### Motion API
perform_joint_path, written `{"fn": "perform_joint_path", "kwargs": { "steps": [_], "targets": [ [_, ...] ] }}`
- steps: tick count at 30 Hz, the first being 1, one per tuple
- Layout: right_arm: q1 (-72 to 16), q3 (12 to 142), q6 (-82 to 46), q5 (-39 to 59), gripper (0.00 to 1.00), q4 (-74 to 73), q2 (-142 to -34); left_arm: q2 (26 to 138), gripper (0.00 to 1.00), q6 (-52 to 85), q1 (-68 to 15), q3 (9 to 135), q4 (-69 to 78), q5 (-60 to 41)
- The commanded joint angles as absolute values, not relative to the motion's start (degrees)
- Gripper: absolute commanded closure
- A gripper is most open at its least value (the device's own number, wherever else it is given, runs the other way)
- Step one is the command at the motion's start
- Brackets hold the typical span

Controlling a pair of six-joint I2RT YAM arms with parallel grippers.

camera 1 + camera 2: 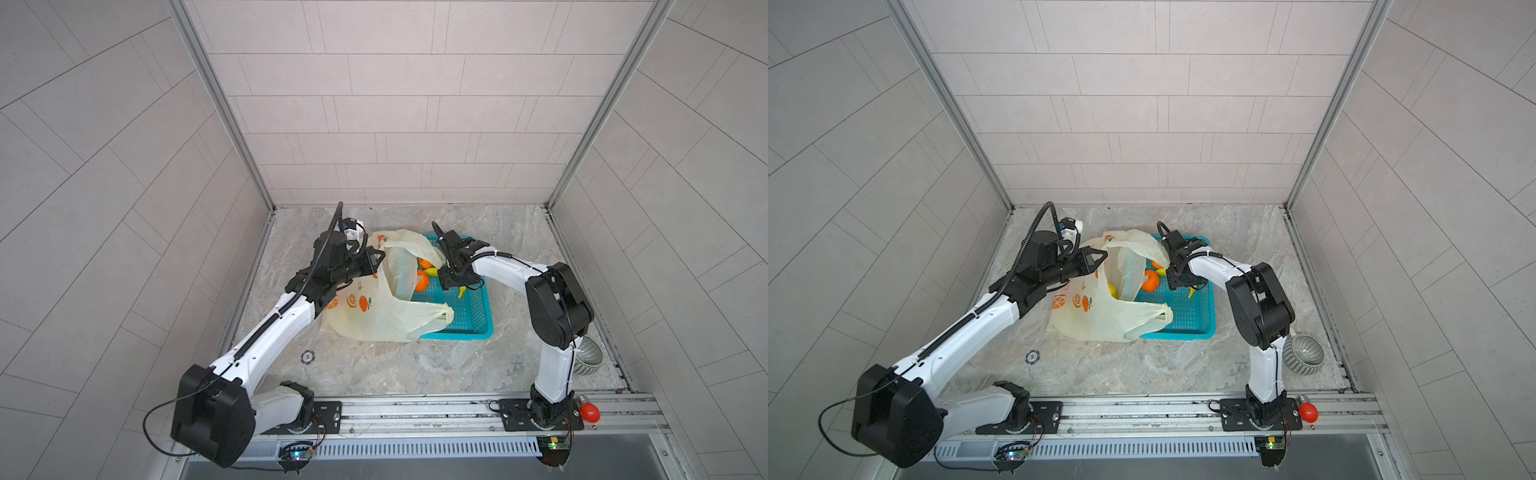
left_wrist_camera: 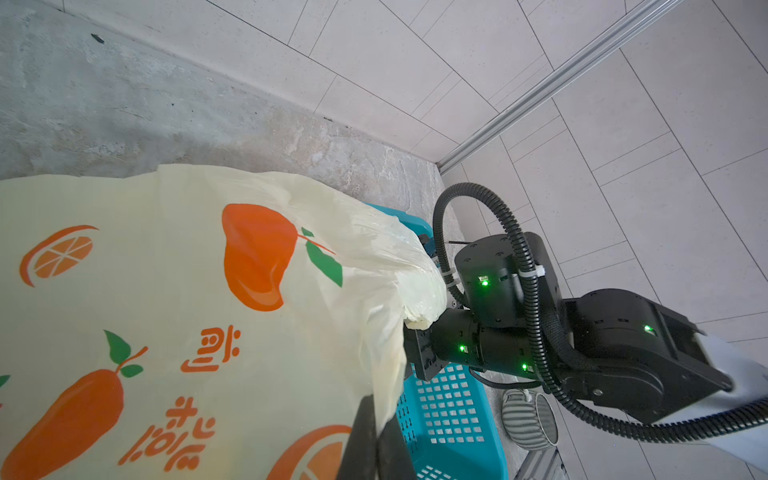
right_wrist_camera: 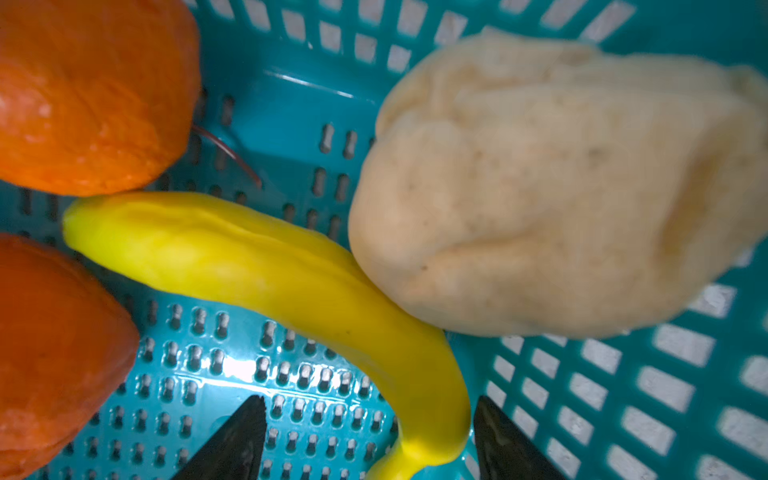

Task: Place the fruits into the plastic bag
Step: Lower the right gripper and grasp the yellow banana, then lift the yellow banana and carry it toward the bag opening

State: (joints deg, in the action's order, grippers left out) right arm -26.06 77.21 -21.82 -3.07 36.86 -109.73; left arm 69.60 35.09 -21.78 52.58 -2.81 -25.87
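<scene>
The pale-yellow plastic bag (image 1: 374, 320) (image 1: 1100, 320) (image 2: 166, 291) lies on the table with its mouth held up toward the teal basket (image 1: 473, 316) (image 3: 291, 104). My left gripper (image 2: 374, 440) (image 1: 376, 257) is shut on the bag's rim. A yellow-green fruit (image 1: 1112, 291) shows inside the mouth. Down in the basket, my right gripper (image 3: 369, 399) (image 1: 453, 286) is open, its fingers either side of the yellow curved fruit's (image 3: 291, 282) stem end. Two orange fruits (image 3: 91, 91) (image 3: 50, 353) and a beige oblong one (image 3: 540, 187) lie beside it.
A ribbed grey bowl (image 1: 588, 357) (image 2: 528, 419) stands behind the right arm near the right wall. A red bulb-shaped knob (image 1: 589, 411) sits on the front rail. A small round disc (image 1: 307, 356) lies on the table in front of the bag. The basket's walls close in on my right gripper.
</scene>
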Motion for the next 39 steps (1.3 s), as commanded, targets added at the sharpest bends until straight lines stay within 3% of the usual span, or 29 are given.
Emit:
{"fn": "perform_joint_path", "kwargs": {
  "steps": [1, 10, 19, 25, 39],
  "targets": [
    [-26.3, 74.6, -22.5, 0.1, 0.31, 35.4, -109.6, 69.6, 1.0, 34.8, -22.0, 52.8, -1.0, -26.3],
    [-26.8, 69.7, -25.1, 1.1, 0.41, 31.1, -105.8, 69.6, 1.0, 35.1, -22.0, 52.6, -1.0, -26.3],
    [-26.8, 68.3, -25.2, 1.0, 0.75, 28.2, -105.1, 69.2, 1.0, 35.0, -22.0, 52.7, -1.6, -26.4],
    [-26.3, 66.6, -25.1, 0.4, 0.87, 26.6, -99.9, 69.3, 1.0, 34.6, -22.0, 53.0, -1.8, -26.3],
    [-20.2, 57.9, -29.4, -8.7, 0.87, 24.7, -76.3, 69.1, 1.0, 33.8, -22.0, 53.5, -2.4, -26.4]
  ]
}}
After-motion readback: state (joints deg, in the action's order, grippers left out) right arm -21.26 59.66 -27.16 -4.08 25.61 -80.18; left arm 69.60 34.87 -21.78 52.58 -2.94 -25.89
